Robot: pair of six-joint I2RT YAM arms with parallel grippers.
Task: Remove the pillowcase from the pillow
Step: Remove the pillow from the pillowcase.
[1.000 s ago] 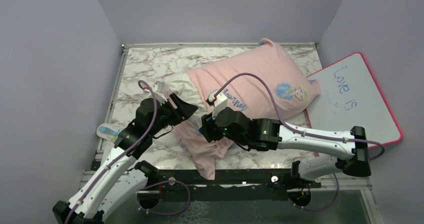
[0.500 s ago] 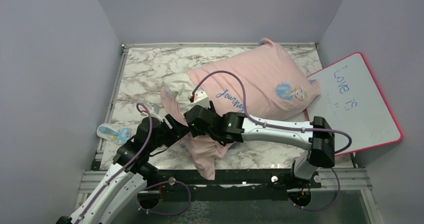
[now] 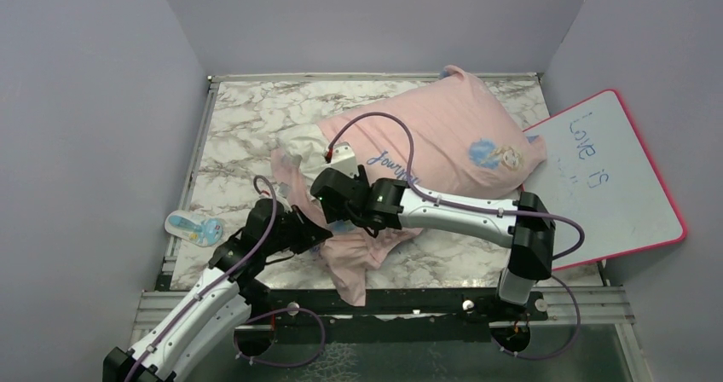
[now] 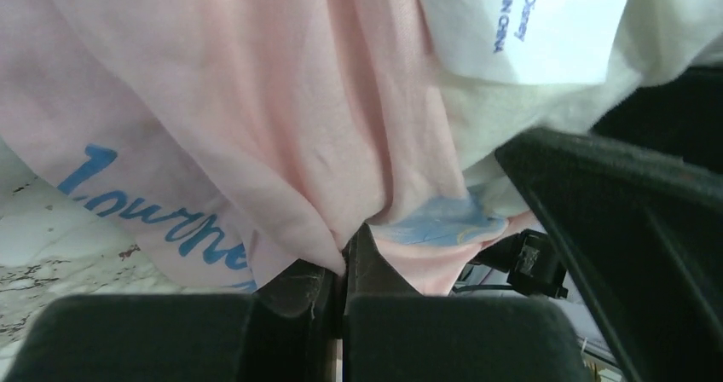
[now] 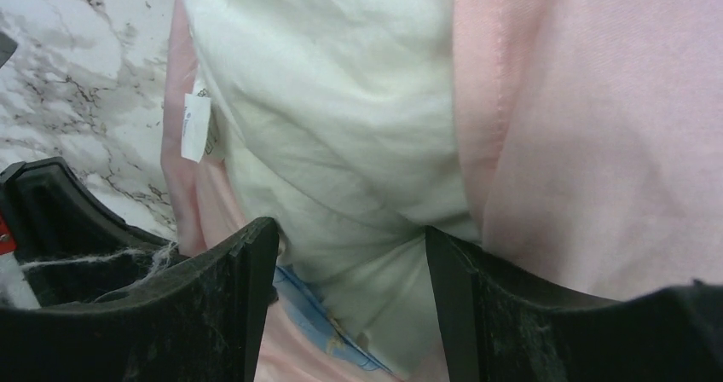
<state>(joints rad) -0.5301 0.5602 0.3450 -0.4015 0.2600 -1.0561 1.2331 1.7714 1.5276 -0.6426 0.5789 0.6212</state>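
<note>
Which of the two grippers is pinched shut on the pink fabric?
The left gripper: its jaws are closed on a fold of the pillowcase. The right gripper has its jaws apart, with the white pillow between them.

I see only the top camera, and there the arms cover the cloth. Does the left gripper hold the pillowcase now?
Observer: Yes. In its wrist view the left gripper is shut on a fold of the pink pillowcase.
Operator: And the right gripper, does it hold something?
Observer: It seems not. Its wrist view shows the right gripper open, with the white pillow bulging between the two fingers.
Operator: Is the pillow bare anywhere near the left gripper?
Observer: Yes. Cream pillow cloth shows up and to the right of the pinched fold, beside a white label printed Disney.
</note>
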